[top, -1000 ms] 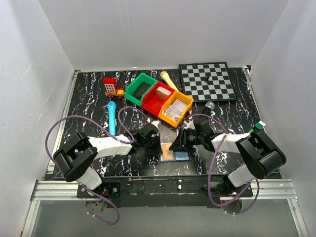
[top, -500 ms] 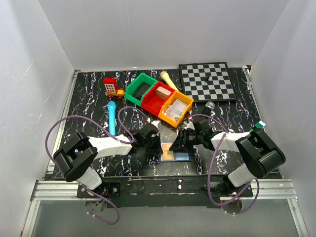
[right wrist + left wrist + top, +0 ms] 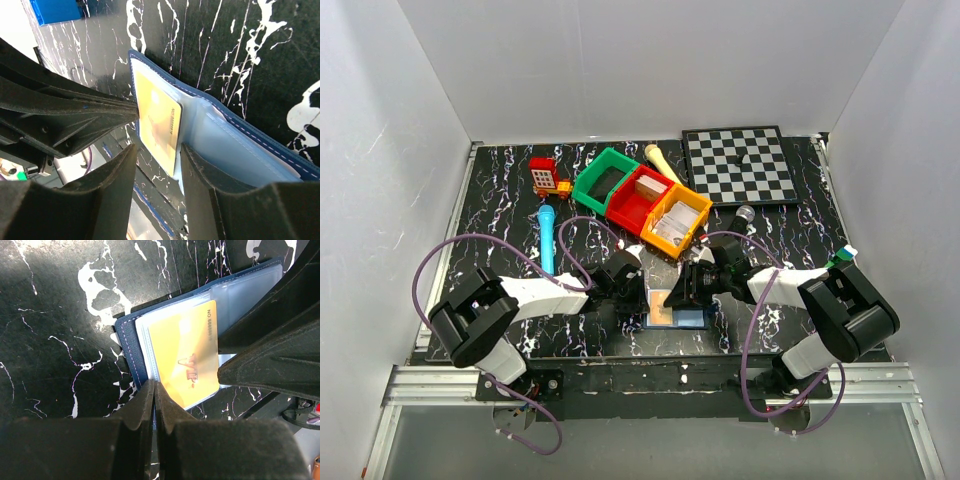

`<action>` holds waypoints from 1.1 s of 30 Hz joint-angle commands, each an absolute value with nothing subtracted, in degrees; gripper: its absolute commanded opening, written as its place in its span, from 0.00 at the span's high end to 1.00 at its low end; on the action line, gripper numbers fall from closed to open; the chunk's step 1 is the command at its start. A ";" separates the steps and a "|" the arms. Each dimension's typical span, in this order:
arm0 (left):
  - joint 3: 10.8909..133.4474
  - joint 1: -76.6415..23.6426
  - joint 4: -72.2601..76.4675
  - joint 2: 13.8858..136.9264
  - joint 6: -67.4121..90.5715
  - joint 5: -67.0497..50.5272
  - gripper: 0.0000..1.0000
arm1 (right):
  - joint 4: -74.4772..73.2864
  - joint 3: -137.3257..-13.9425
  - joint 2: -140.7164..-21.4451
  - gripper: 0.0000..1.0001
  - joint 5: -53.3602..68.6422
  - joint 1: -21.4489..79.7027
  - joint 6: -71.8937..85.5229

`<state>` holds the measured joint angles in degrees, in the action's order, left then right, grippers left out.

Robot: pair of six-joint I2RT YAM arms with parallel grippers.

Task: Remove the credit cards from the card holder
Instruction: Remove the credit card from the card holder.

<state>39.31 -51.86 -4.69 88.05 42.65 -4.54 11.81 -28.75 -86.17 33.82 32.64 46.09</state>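
The card holder [image 3: 690,318] lies open near the table's front edge, navy outside with pale inner panels [image 3: 235,150]. A yellow card [image 3: 185,360] sticks partly out of its clear sleeve. My left gripper [image 3: 155,385] is shut, pinching the holder's near edge beside the card; it also shows in the top view [image 3: 642,300]. My right gripper [image 3: 157,148] is open, with one finger on each side of the card's [image 3: 157,125] free corner and not touching it. In the top view the right gripper [image 3: 670,298] meets the left one over the holder.
Green [image 3: 603,178], red [image 3: 638,198] and orange [image 3: 675,222] bins stand behind the holder. A chessboard [image 3: 740,165] lies at the back right and a blue toy microphone to the left.
The right gripper has edged slightly nearer the front edge, over the card. The left gripper and the holder have stayed put.
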 commanded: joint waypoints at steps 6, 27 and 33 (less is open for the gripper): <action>39.02 -51.68 -4.22 89.38 42.19 -4.31 1.00 | 17.66 -27.07 -84.82 0.52 37.44 32.52 46.05; 38.85 -51.68 -2.90 91.84 42.45 -5.98 1.00 | 36.29 -22.06 -84.90 0.52 43.06 32.43 52.47; 38.94 -51.68 -2.55 92.02 42.28 -6.50 1.00 | 38.05 -22.32 -85.87 0.52 43.94 32.43 53.26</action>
<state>39.33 -51.11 -3.40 89.19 42.63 -6.57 28.91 -21.52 -85.95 38.15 31.33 50.85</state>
